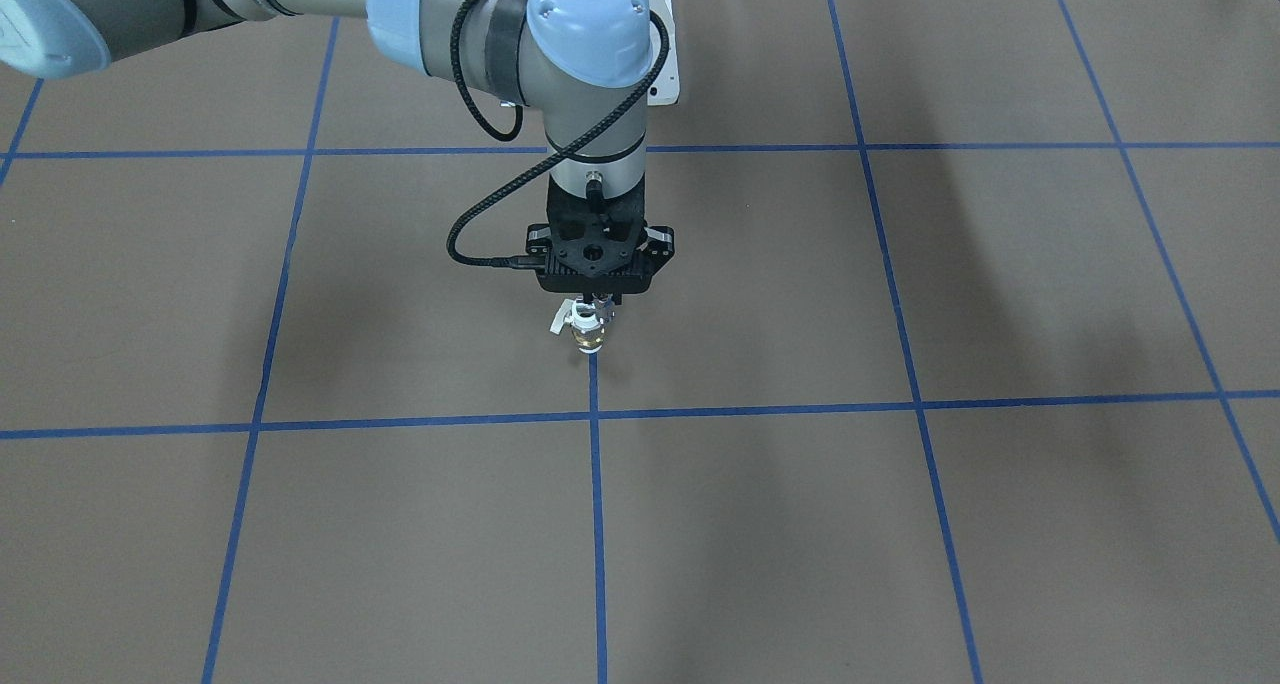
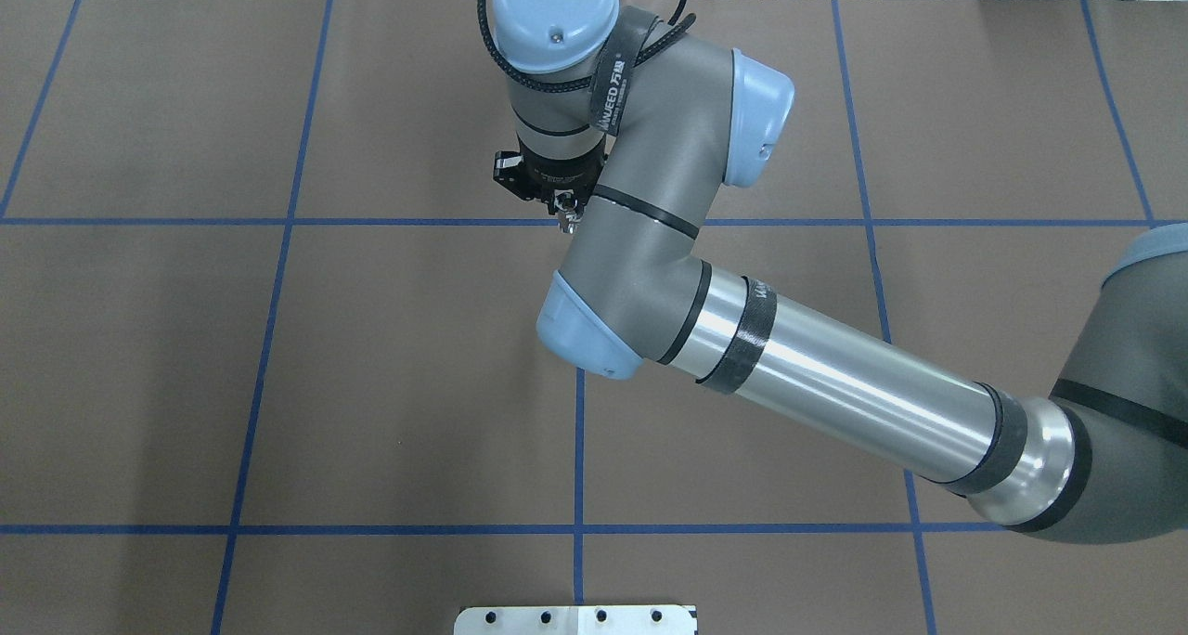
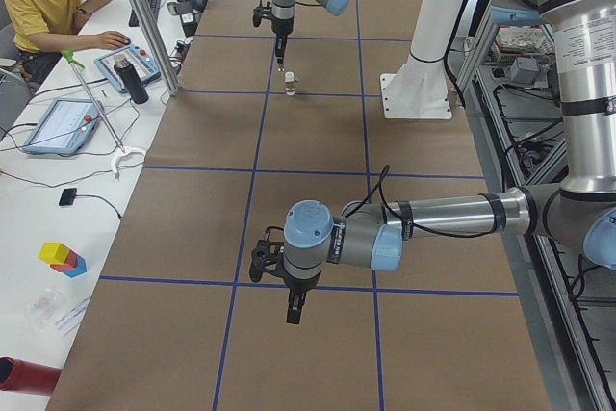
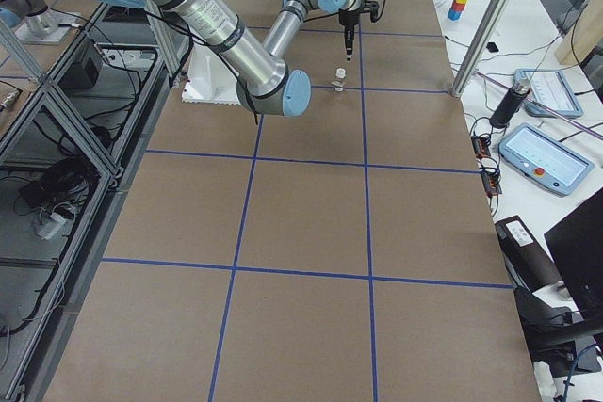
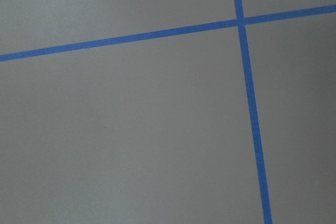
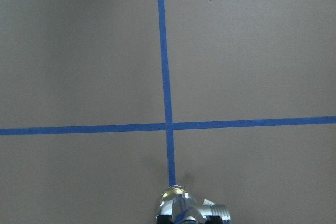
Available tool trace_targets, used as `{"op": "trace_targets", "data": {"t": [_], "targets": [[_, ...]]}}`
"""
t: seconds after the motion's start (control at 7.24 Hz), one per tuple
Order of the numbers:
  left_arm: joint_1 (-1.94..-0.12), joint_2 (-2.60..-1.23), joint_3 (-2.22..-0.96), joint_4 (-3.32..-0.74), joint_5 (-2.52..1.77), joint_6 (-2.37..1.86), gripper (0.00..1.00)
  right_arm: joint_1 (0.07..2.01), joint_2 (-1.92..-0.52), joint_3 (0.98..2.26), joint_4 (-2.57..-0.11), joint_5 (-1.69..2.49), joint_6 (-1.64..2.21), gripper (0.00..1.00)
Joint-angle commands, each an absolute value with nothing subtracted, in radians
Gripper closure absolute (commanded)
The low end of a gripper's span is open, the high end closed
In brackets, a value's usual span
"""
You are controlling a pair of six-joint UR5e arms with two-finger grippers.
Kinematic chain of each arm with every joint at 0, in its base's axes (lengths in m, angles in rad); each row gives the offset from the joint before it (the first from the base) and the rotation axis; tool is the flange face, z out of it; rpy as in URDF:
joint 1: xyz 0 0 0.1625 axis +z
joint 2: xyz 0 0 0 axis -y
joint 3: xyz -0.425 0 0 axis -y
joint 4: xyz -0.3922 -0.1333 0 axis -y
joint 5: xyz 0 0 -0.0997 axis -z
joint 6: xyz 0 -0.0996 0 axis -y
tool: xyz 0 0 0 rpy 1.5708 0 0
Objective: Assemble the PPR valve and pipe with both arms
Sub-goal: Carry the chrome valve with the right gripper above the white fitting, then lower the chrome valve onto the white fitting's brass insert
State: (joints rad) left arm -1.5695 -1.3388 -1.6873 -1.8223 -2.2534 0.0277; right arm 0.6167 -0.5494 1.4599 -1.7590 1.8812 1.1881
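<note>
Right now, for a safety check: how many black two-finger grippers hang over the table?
2: the black right gripper above the white-and-brass valve; the black left gripper over blue-taped brown mat.

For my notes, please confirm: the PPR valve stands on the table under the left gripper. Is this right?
No. The PPR valve stands on the table under the right gripper, not the left; the overhead exterior view shows that arm entering from the right.

We see the PPR valve (image 1: 588, 332) upright at the end of a blue tape line (image 1: 597, 384), brass body low, white lever toward nine o'clock. The shiny silver pipe (image 6: 185, 211) sits at the right wrist view's six o'clock edge.
</note>
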Motion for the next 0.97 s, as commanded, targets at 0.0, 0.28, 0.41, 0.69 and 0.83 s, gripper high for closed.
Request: {"op": "trace_targets", "data": {"t": [0.0, 0.28, 0.41, 0.69, 0.83], "targets": [[-1.569, -1.339, -1.687, -1.822, -2.253, 0.028, 0.00, 0.600, -0.551, 1.460, -1.818, 1.870, 1.197, 1.00], [-1.569, -1.339, -1.687, -1.822, -2.253, 0.028, 0.00, 0.600, -0.560, 1.463, -1.827, 1.870, 1.195, 1.00], [-1.569, -1.339, -1.687, -1.822, -2.253, 0.028, 0.00, 0.600, -0.561, 1.463, -1.827, 1.870, 1.195, 1.00], [-1.568, -1.342, -1.687, -1.822, -2.253, 0.028, 0.00, 0.589, -0.563, 1.463, -1.827, 1.868, 1.195, 1.00], [-1.568, -1.342, -1.687, -1.822, -2.253, 0.028, 0.00, 0.586, -0.568, 1.463, -1.825, 1.853, 1.195, 1.00]]}}
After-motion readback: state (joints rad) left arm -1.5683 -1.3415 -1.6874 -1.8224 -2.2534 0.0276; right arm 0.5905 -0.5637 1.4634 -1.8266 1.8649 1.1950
